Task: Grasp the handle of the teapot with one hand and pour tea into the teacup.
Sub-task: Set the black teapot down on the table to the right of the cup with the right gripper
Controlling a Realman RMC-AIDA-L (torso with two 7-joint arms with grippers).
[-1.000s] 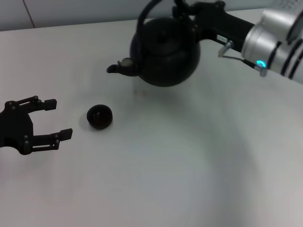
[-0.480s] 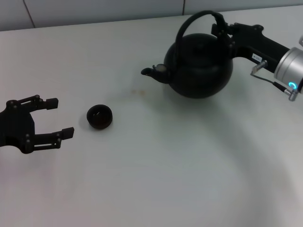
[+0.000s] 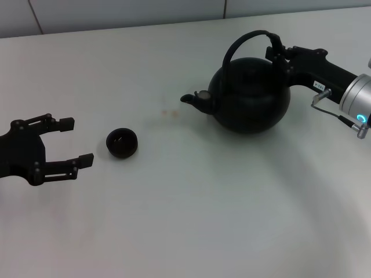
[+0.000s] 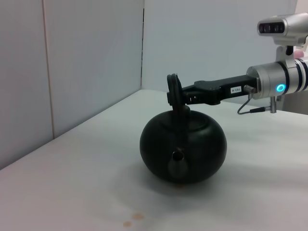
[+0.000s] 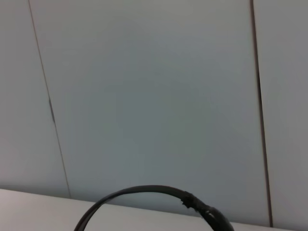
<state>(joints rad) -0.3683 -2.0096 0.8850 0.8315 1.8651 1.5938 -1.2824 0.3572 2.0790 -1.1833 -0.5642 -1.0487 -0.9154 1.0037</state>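
A bare test room or lab: a plain white table [image 3: 191,220] with faint brown stains, backed by blank grey wall panels [image 5: 154,96] at its far edge.

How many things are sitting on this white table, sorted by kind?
Large round matte black teapot: 1
Tiny dark brown-black handleless teacup: 1
Total: 2
The right pincer grips the teapot's arched handle; the left pincer hangs open beside the teacup.

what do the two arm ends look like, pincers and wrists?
Left pincer: matte black, two flat bar fingers with visible screws. Right pincer: black body with a small white label, silver cylindrical wrist, glowing cyan ring light, thin grey cable looped beside it.
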